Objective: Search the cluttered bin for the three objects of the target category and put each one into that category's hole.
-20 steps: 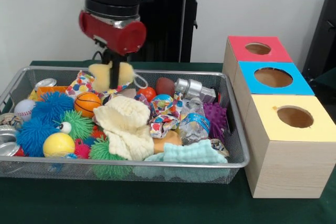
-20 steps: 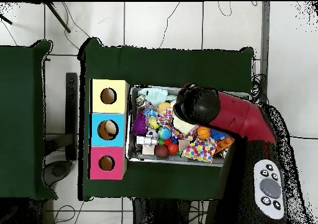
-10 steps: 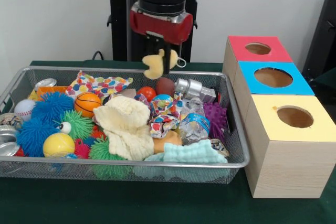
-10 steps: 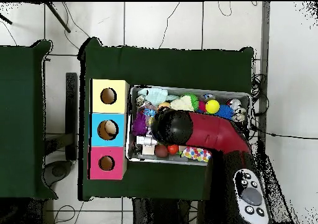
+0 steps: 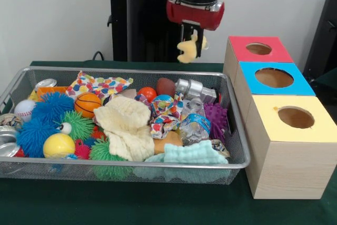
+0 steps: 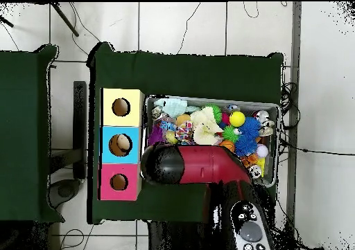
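Observation:
My gripper (image 5: 192, 38) hangs high above the wire bin's (image 5: 236, 157) back right corner, shut on a small pale yellow plush toy that dangles from it. It is just left of the red-topped box (image 5: 241, 52); the blue-topped box (image 5: 263, 89) and yellow-topped box (image 5: 274, 130) stand in a row nearer the camera, each with a round hole. In the overhead view the red arm (image 6: 201, 167) covers the gripper and the bin's (image 6: 211, 100) corner beside the pink box (image 6: 111, 171). A larger cream knit cloth (image 5: 126, 125) and a mint cloth (image 5: 195, 154) lie in the bin.
The bin is packed with spiky rubber balls (image 5: 51, 106), a small basketball (image 5: 87, 104), a yellow ball (image 5: 58, 145), a crushed water bottle (image 5: 195, 122), cans (image 5: 196, 90) and patterned fabric (image 5: 100, 84). Something rests inside the blue box's hole (image 6: 121, 145).
The gripper has carried the yellow plush toy from above the bin's back left across toward the boxes. The bin's contents lie as before.

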Robot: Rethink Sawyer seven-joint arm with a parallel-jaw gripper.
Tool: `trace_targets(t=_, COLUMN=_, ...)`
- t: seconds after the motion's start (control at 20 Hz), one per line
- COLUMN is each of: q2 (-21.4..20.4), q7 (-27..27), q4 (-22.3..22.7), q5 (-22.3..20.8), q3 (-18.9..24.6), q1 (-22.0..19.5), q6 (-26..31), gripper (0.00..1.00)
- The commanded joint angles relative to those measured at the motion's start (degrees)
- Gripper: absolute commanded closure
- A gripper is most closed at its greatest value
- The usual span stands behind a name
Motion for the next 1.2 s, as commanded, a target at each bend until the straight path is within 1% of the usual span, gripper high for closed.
trace_targets(t=0.05, q2=-3.80, q7=-3.63, q4=12.26, q5=-4.39, q3=6.19, q1=1.31, q6=-7.85, gripper=1.00)
trace_targets(t=0.15, q2=-4.16, q7=-1.15, q4=14.68, q5=-4.60, q3=6.02, q1=2.80, q6=-10.41, gripper=1.00)
trace_targets(t=0.3, q2=-4.39, q7=0.89, q4=16.52, q5=-4.70, q3=5.72, q1=4.63, q6=-12.44, gripper=1.00)
trace_targets(t=0.4, q2=-4.81, q7=1.85, q4=16.96, q5=-4.42, q3=5.18, q1=6.13, q6=-12.45, gripper=1.00)
trace_targets(t=0.6, q2=-4.12, q7=2.42, q4=16.21, q5=-3.81, q3=4.42, q1=7.60, q6=-12.60, gripper=1.00)
trace_targets(t=0.7, q2=-3.47, q7=3.62, q4=16.17, q5=-3.99, q3=3.24, q1=9.12, q6=-13.52, gripper=1.00)
trace_targets(t=0.95, q2=-2.51, q7=5.02, q4=17.23, q5=-4.56, q3=1.27, q1=11.42, q6=-16.07, gripper=1.00)
trace_targets(t=1.2, q2=0.57, q7=6.99, q4=17.09, q5=-5.12, q3=-0.76, q1=13.98, q6=-19.84, gripper=1.00)
